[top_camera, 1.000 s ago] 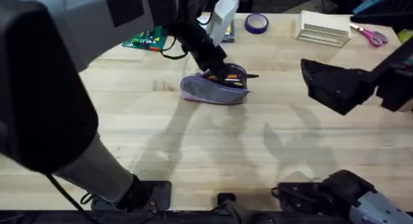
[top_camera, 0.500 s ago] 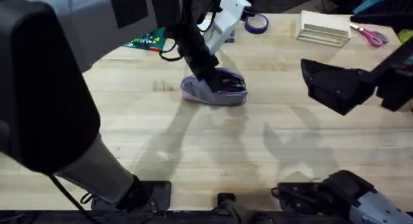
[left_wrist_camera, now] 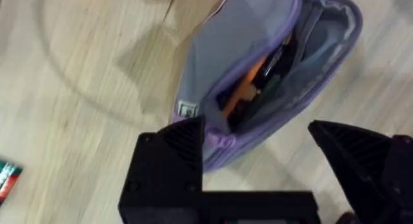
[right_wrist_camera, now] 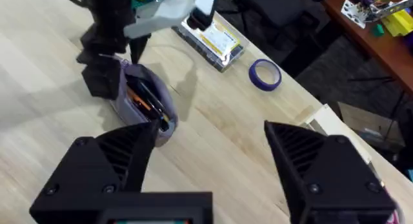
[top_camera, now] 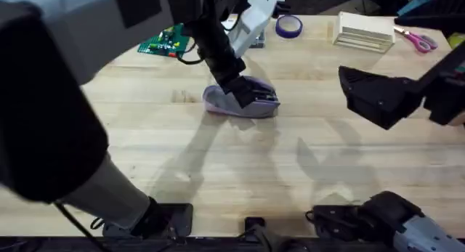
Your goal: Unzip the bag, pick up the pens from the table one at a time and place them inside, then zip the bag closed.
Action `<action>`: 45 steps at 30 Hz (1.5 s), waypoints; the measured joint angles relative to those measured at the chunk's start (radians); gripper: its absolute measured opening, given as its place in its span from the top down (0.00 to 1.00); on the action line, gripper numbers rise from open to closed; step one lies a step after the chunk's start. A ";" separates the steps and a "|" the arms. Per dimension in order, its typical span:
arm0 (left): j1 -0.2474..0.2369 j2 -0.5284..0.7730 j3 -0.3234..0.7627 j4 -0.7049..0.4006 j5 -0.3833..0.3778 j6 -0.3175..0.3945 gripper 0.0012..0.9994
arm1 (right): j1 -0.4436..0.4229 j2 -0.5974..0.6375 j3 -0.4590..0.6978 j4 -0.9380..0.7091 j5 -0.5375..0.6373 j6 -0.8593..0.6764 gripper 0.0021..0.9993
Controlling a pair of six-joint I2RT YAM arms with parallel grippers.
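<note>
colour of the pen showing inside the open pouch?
Orange: the pen lies inside the open lilac pouch, clearest in the left wrist view.

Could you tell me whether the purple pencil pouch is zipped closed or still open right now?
Open. In the left wrist view the bag gapes along its top, with an orange pen and a dark one visible inside.

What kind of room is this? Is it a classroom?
Probably a workshop or robot lab, not a classroom. A wooden table holds a green circuit board, a roll of purple tape and pink scissors, with a cluttered bench behind.
</note>
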 joint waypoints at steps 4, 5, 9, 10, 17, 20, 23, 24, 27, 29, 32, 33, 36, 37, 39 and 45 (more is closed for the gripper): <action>0.013 -0.072 0.002 -0.039 -0.039 0.000 0.01 | 0.000 0.000 0.000 0.000 -0.001 0.000 0.00; 0.017 -0.094 0.002 -0.047 -0.045 0.000 0.01 | 0.000 0.000 0.000 0.000 -0.002 0.000 0.00; 0.059 -0.242 0.007 -0.091 -0.055 0.017 0.01 | 0.000 0.000 0.000 0.002 -0.016 0.000 0.00; 0.100 -0.292 0.010 -0.119 -0.054 0.025 0.01 | 0.000 0.000 0.000 0.011 -0.016 0.000 0.00; 0.238 -0.335 0.010 -0.140 -0.037 0.068 0.01 | 0.000 0.009 0.000 0.068 -0.016 0.000 0.00; 0.290 -0.341 0.010 -0.172 -0.005 0.107 0.01 | 0.000 0.027 0.000 0.080 -0.016 0.000 0.00; 0.332 -0.343 0.011 -0.222 0.058 0.173 0.01 | 0.000 0.053 0.000 0.080 -0.016 0.000 0.00; 0.343 -0.343 0.011 -0.234 0.078 0.197 0.01 | 0.000 0.060 0.000 0.080 -0.016 0.000 0.00; 0.369 -0.343 0.011 -0.244 0.132 0.248 0.01 | 0.000 0.085 0.000 0.080 -0.016 0.000 0.00; 0.379 -0.343 0.011 -0.237 0.154 0.269 0.01 | 0.000 0.099 0.000 0.080 -0.016 0.000 0.00; 0.382 -0.343 0.011 -0.216 0.171 0.287 0.01 | 0.000 0.117 0.000 0.080 -0.016 0.000 0.00; 0.382 -0.343 0.010 -0.210 0.174 0.290 0.01 | 0.000 0.122 0.000 0.080 -0.017 0.000 0.00; 0.382 -0.343 0.011 -0.179 0.182 0.299 0.01 | 0.000 0.134 0.000 0.080 -0.038 0.001 0.00; 0.382 -0.343 0.011 -0.162 0.183 0.300 0.01 | 0.000 0.137 0.000 0.080 -0.052 0.000 0.00; 0.382 -0.343 0.011 -0.132 0.176 0.303 0.01 | 0.000 0.143 0.000 0.080 -0.086 0.001 0.00; 0.382 -0.343 0.011 -0.128 0.113 0.307 0.01 | 0.000 0.190 0.000 0.099 -0.161 0.068 0.00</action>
